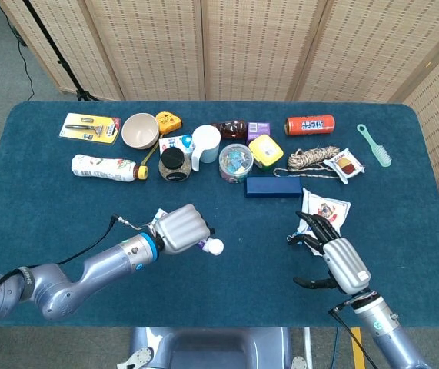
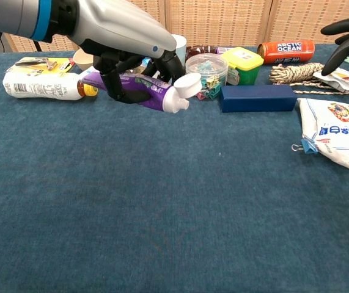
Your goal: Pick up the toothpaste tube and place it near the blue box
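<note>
We noted a matt, napped blue cloth table cover [image 2: 162, 232], a glossy purple plastic toothpaste tube [image 2: 143, 94] with smooth white cap, a brushed-metal-looking left hand [image 2: 122, 36], and a woven cane screen [image 1: 227, 46].

the toothpaste tube [image 2: 143, 91] in the left hand [image 1: 179, 229] hangs left of the box [image 1: 274, 187]; a jar [image 1: 235, 163] sits behind the box, a bag [image 2: 337, 132] to its right.

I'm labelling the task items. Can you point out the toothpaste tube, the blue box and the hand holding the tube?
toothpaste tube [image 2: 156, 97], chest view, purple body.
blue box [image 2: 257, 97], chest view, front face.
left hand [image 1: 179, 228], head view, back of hand.
</note>
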Robot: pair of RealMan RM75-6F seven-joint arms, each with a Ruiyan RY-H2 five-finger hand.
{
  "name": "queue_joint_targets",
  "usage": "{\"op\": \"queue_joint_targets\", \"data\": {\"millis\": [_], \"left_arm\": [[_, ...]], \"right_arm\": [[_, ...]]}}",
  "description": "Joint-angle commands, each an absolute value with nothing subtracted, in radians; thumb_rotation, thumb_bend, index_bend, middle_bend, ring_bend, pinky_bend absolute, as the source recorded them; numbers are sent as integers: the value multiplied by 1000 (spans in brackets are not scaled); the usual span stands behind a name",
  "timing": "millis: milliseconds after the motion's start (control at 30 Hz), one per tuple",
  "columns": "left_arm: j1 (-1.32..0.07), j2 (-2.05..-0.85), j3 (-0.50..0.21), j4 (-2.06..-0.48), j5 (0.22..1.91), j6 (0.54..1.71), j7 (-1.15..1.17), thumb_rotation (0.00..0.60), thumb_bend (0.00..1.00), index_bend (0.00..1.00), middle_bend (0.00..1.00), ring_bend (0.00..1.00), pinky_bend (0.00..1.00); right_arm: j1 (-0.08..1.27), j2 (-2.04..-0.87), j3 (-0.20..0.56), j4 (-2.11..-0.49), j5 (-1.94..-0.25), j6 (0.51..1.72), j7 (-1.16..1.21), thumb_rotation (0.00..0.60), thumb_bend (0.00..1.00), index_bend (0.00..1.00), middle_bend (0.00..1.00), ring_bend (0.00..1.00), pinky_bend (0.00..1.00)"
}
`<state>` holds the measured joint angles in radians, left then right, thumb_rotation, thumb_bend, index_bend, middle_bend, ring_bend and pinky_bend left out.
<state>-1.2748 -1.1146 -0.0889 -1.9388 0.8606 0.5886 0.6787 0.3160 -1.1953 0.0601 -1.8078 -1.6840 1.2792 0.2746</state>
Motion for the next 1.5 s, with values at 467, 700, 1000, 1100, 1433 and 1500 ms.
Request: {"op": "queue_joint_targets", "data": {"millis": [467, 700, 1000, 1100, 1433, 1500], "left_arm": [[-1428, -1164, -8, -1944, 664, 673, 728, 600, 1000, 610, 500, 519, 592], [-1459, -1171, 7, -1949, 622, 695, 728, 600, 1000, 610, 501, 522, 592], [-1495, -1181, 25, -1953, 567, 735, 736, 600, 1000, 610, 501, 523, 592], [-1504, -1184, 33, -1956, 553, 752, 740, 600, 1000, 610, 501, 524, 592], [-1513, -1182, 39, -1960, 539, 775, 728, 600, 1000, 610, 501, 525, 592], [-1514, -1180, 39, -1961, 539, 776, 723, 600, 1000, 610, 501, 525, 592]], "right_arm": [[374, -1236, 70, -1796, -1652, 1235, 278, 600, 0, 306, 12, 0, 0], [390, -1252, 77, -1790, -1643, 1231, 265, 600, 0, 281, 4, 0, 0], [428, -1274, 98, -1798, -1606, 1193, 236, 600, 0, 210, 0, 0, 0], [436, -1281, 101, -1800, -1594, 1187, 220, 600, 0, 192, 0, 0, 0], [448, -1295, 94, -1802, -1584, 1179, 205, 600, 0, 219, 0, 0, 0], [450, -1298, 90, -1801, -1583, 1177, 200, 600, 0, 220, 0, 0, 0]]}}
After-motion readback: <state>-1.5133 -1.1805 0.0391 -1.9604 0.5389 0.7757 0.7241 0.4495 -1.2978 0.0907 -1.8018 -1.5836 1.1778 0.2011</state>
